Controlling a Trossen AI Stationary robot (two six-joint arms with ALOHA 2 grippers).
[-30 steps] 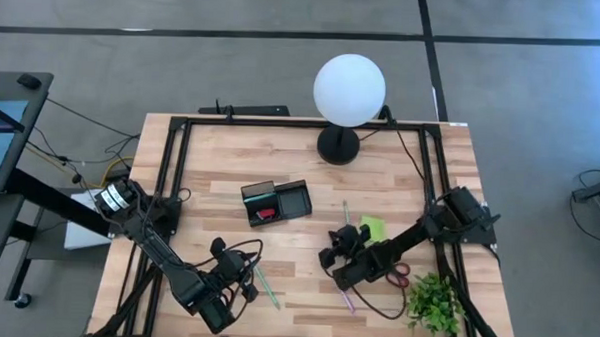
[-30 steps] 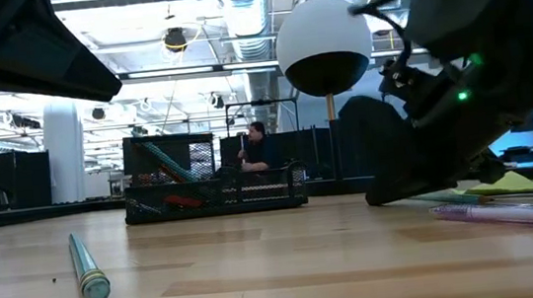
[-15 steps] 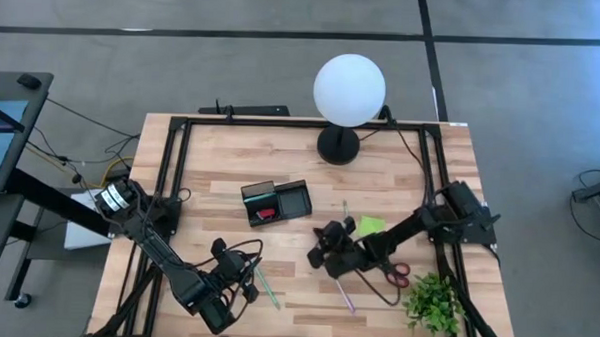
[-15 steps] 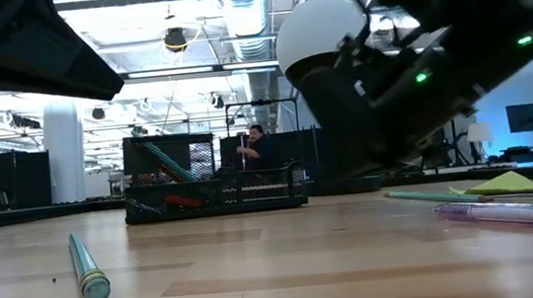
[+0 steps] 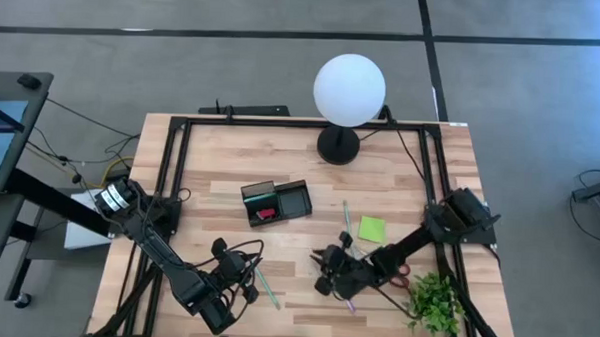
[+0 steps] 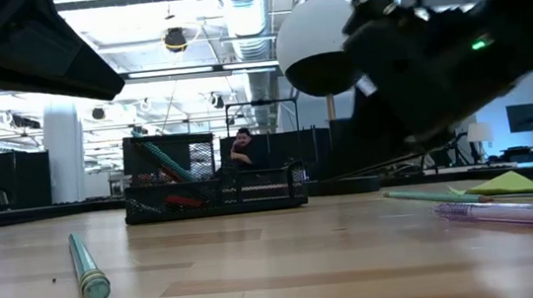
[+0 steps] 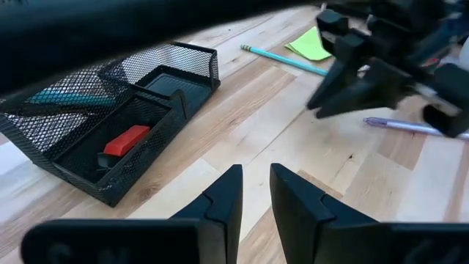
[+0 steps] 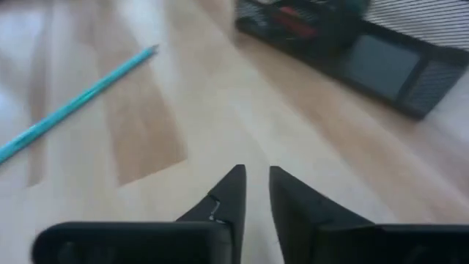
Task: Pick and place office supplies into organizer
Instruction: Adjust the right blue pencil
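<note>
Near the table's (image 5: 400, 162) front, the right gripper (image 5: 324, 272) is hovering, fingers (image 8: 229, 192) parted by a narrow gap, gripping nothing.
The organizer (image 5: 276, 201) is sitting mid-table, a black mesh tray holding a red block (image 7: 126, 139). I judge it is reaching for the pink pen (image 7: 407, 126) just beside it: lowering squarely and closing mid-shaft should be steadiest. The left gripper (image 7: 254, 192) is waiting at the front-left, slightly parted, empty.

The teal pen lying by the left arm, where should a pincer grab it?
Grip the thin teal pen mid-shaft, coming straight down from above, fingers across its width. It lies flat on the bare wooden table, so only its narrow sides offer a hold.
</note>
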